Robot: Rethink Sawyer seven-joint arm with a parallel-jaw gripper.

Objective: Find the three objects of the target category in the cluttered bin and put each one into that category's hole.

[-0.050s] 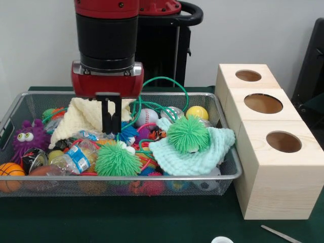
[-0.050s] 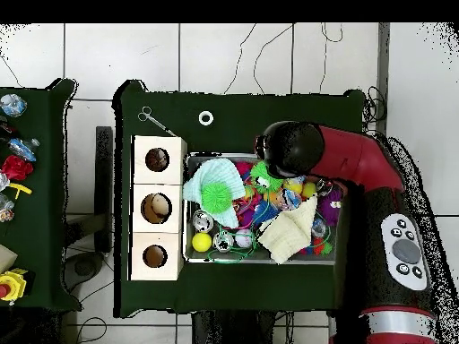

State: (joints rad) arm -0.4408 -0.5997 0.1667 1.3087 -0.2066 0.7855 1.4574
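Observation:
A wire bin [image 1: 229,174] [image 2: 190,193] holds a jumble of toys. Two green spiky balls [image 1: 188,134] [image 1: 117,159] lie near its front, one of them on a mint cloth [image 1: 202,154] [image 2: 211,175]. A baseball [image 1: 147,116] and a yellow ball [image 1: 197,112] sit at the back. My gripper [image 1: 112,126] hovers above the clutter left of centre, in front of a cream cloth [image 1: 81,116] [image 2: 291,228]. It is shut, and I see nothing held. A wooden box [image 1: 276,177] [image 2: 157,184] with three round holes [image 1: 263,103] stands beside the bin. In the overhead view the arm hides the gripper.
A purple monster toy [image 1: 28,136], an orange ball [image 1: 9,174] and a plastic bottle [image 1: 76,157] fill the bin's left end. A green cord [image 1: 167,83] loops above the back rim. A metal tool [image 2: 152,118] and a white ring [image 2: 206,117] lie on the green table.

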